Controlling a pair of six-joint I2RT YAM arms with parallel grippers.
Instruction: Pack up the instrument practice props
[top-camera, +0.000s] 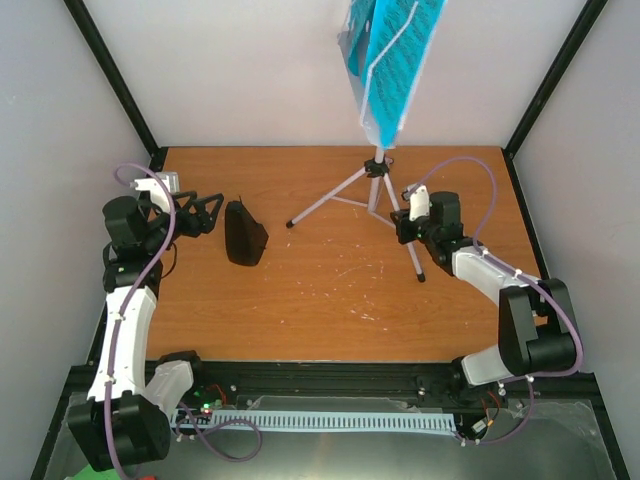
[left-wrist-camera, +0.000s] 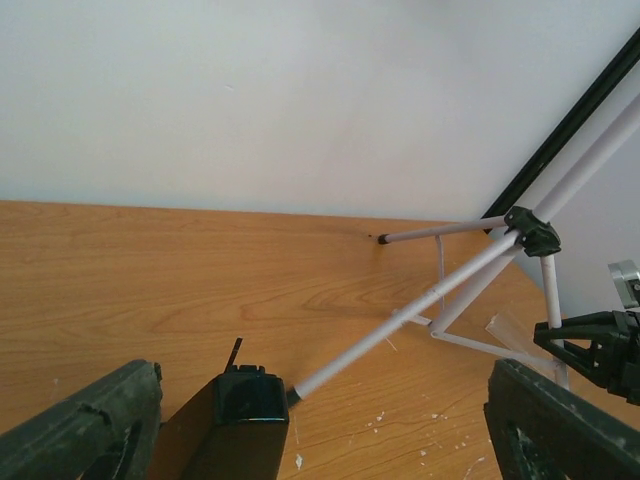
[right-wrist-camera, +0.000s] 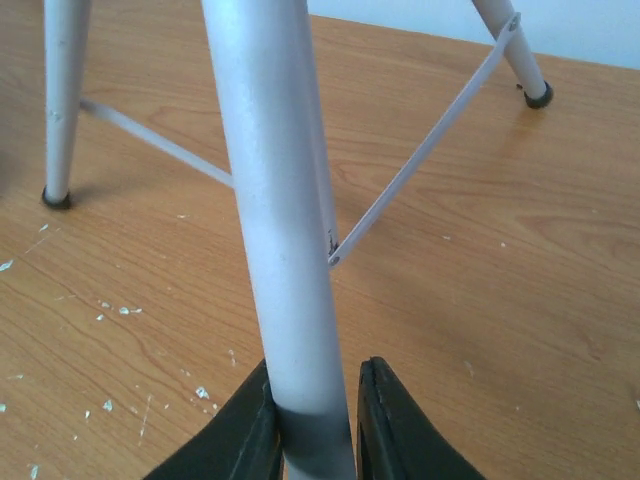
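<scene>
The music stand (top-camera: 372, 185) is up on its three spread legs at the back-centre of the table (top-camera: 320, 310). Its tray sits high at the top of the overhead view, tilted, with the cyan sheet-music pages (top-camera: 400, 50) on it. The right end effector (top-camera: 404, 226) is closing on the stand leg nearest that arm, and its wrist view shows both fingers (right-wrist-camera: 395, 420) on either side of the grey tube. Over on the left, the black metronome (top-camera: 244, 233) sits on the table, near the stand's left foot with a small gap showing between them. The left end effector (top-camera: 212, 212) is just beside the metronome, jaws spread wide. In its wrist view the metronome's top shows between the two fingers, not touching either.
</scene>
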